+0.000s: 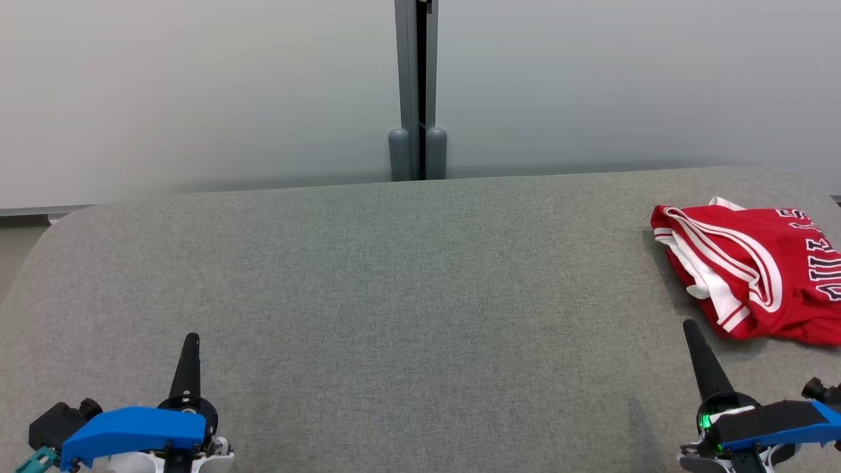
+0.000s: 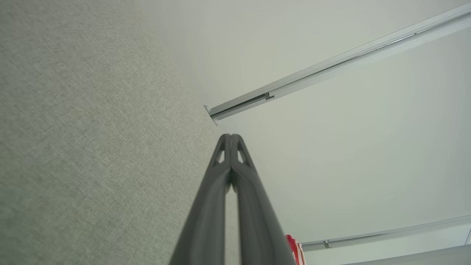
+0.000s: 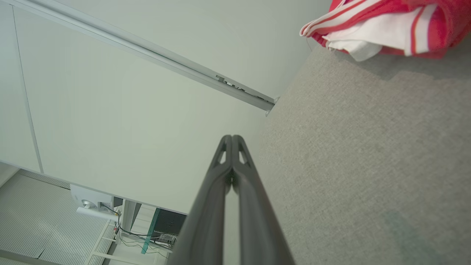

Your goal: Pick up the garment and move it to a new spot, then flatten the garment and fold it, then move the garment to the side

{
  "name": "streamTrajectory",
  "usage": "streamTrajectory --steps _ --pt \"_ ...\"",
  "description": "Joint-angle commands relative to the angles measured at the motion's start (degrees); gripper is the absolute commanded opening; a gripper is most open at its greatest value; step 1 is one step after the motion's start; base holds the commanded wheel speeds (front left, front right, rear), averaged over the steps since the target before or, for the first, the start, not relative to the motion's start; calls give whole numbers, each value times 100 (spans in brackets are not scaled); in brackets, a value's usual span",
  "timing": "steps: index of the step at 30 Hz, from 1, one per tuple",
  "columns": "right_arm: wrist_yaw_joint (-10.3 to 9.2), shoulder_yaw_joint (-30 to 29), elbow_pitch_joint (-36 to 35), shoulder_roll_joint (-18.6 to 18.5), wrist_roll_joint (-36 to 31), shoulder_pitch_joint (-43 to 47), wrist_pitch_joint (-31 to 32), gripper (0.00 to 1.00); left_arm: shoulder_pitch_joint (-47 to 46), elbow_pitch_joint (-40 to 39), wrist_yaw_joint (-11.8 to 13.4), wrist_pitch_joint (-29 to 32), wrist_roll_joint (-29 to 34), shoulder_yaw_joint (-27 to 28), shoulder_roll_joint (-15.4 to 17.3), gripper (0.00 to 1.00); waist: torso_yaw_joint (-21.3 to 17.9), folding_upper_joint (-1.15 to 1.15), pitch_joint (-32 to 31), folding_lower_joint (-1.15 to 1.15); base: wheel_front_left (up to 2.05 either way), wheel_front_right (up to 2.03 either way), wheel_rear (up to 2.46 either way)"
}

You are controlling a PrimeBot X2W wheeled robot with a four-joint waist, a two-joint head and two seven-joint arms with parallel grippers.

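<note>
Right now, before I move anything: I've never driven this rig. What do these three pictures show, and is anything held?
It is a two-armed robot. The head view looks down from its head camera on a grey cloth-covered table. The left gripper sits at lower left and the right gripper at lower right. Each is two long dark fingers, pressed shut, holding nothing. The other two pictures come from cameras on the wrists, looking along those fingers, so the room looks tilted. The red and white garment lies folded on the table's right side, just beyond the right gripper and untouched.
</note>
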Motion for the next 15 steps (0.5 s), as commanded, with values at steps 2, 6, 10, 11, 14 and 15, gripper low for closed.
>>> streamTrajectory --steps 2,6,10,11,14,15 --pt "2 -22 0 -45 190 -148 25 0 -148 -28 -41 48 -152 84 -12 0 2 0 1 0 0 0 0" --pt "2 -35 47 -43 412 -194 42 0 -173 -25 -71 105 -342 138 -49 0 5 0 4 0 0 0 0" --pt "2 -47 95 -41 621 -221 68 0 -191 -20 -106 159 -524 198 -83 0 8 0 7 0 0 0 0" --pt "2 -50 107 -40 676 -231 72 0 -199 -19 -116 171 -568 214 -91 0 9 0 7 0 0 0 0" --pt "2 -59 138 -38 830 -262 83 0 -215 -16 -130 214 -706 254 -116 0 11 0 9 0 0 0 0" --pt "2 -62 147 -38 881 -266 87 0 -219 -14 -140 223 -748 267 -125 0 12 0 10 0 0 0 0"
